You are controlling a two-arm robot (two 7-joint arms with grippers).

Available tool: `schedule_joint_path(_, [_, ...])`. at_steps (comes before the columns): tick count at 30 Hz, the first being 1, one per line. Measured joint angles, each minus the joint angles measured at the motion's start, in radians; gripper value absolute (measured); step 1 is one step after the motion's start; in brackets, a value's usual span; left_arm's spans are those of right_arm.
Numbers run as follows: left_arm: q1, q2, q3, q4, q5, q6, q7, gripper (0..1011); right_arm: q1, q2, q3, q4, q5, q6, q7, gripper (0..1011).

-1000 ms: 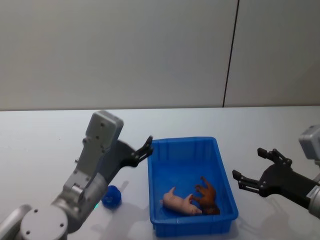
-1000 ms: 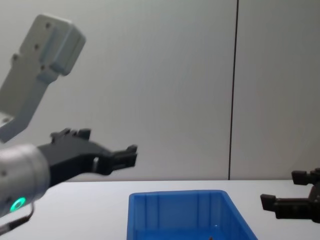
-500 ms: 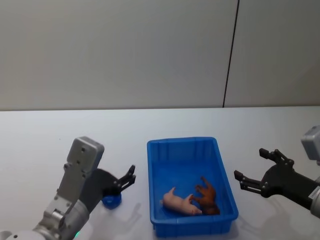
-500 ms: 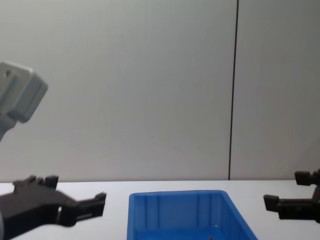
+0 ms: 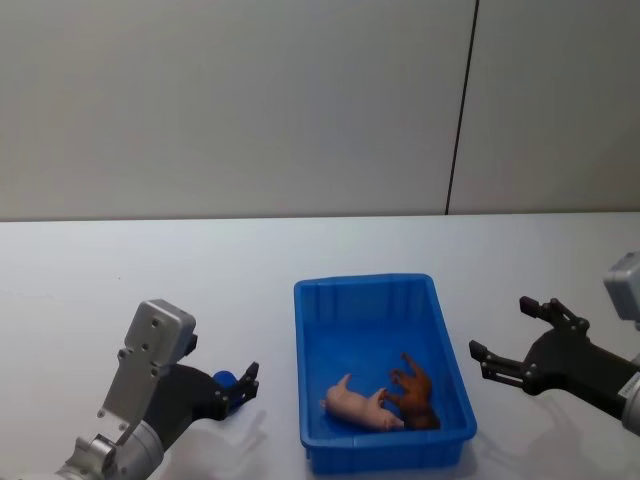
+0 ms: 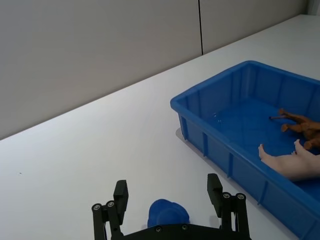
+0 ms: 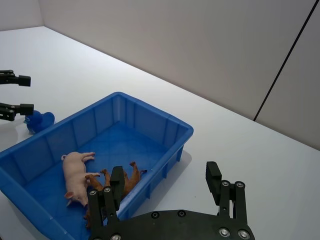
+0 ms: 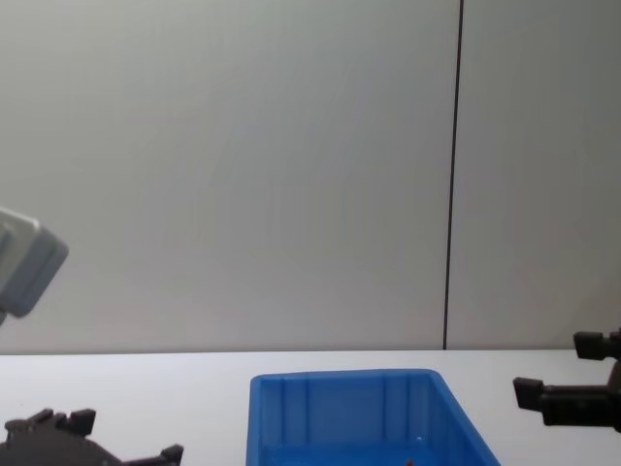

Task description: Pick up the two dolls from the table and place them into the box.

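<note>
**Left end effector straddles blue doll beside the box**

Your left end effector [image 6: 170, 200] sits low over the white tabletop [image 5: 200, 290], its fingers [image 6: 120, 196] spread wide and holding nothing. Directly between them, close to the palm, lies the blue doll [image 6: 168, 214], a rounded bright-blue plush resting on the tabletop; whether either finger touches it you cannot tell. In the head view the same end effector [image 5: 243, 385] points toward the box [image 5: 310, 345], with the blue doll [image 5: 226, 380] just behind its fingertips and mostly hidden by the black fingers.

Just ahead of that end effector and off to its inner side stands the blue open-topped box [image 6: 200, 107], its ribbed near wall a short way from the fingertips. Inside it, on the floor toward the robot's end, lie a pink pig doll [image 5: 355, 404] on its side and a brown doll [image 5: 415, 391], the two touching at the legs.

Your right end effector [image 5: 510, 340] hangs on the far side of the box from the left one, above the tabletop and clear of the rim. Its fingers [image 7: 214, 179] are spread wide and empty, aimed toward the box, and the pink pig doll [image 7: 74, 175] and brown doll [image 7: 117, 182] lie beyond its fingertips. The chest view shows this end effector [image 8: 543, 379] level with the box's rim [image 8: 344, 377].
</note>
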Motion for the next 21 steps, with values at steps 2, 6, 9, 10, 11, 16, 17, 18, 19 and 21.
schedule_joint_path(2, [-0.004,-0.002,-0.001,0.012,0.001,-0.002,-0.010,1001,0.000,0.000,0.000,0.000,0.000,0.000,0.000,1001])
schedule_joint_path(6, [-0.017,-0.012,-0.003,0.052,0.008,-0.005,-0.036,1001,-0.001,0.001,0.000,0.000,0.001,0.000,0.000,1001])
schedule_joint_path(9, [-0.025,-0.017,-0.004,0.072,0.013,-0.007,-0.050,1001,-0.001,0.001,0.000,0.000,0.001,0.000,0.000,1001])
schedule_joint_path(10, [-0.030,-0.020,-0.004,0.084,0.017,-0.008,-0.059,1001,-0.001,0.001,0.000,0.000,0.001,0.000,0.000,1001])
schedule_joint_path(11, [-0.032,-0.021,-0.004,0.090,0.019,-0.008,-0.063,1001,-0.001,0.001,0.000,0.000,0.001,0.000,0.000,1001])
schedule_joint_path(16, [-0.049,-0.032,-0.005,0.134,0.031,-0.010,-0.092,1001,-0.001,0.001,0.000,0.000,0.001,0.000,0.000,1001])
schedule_joint_path(17, [-0.051,-0.034,-0.005,0.140,0.033,-0.011,-0.096,1001,-0.001,0.001,0.000,0.000,0.001,0.000,0.000,1001])
schedule_joint_path(18, [-0.054,-0.036,-0.005,0.146,0.035,-0.011,-0.101,1001,-0.001,0.001,0.000,0.000,0.001,0.000,0.000,1001])
schedule_joint_path(19, [-0.059,-0.039,-0.005,0.158,0.038,-0.011,-0.109,1001,-0.001,0.001,0.000,0.000,0.001,0.000,0.000,1001])
schedule_joint_path(21, [-0.063,-0.042,-0.005,0.169,0.041,-0.011,-0.117,1001,-0.001,0.001,0.000,0.000,0.001,0.000,0.000,1001])
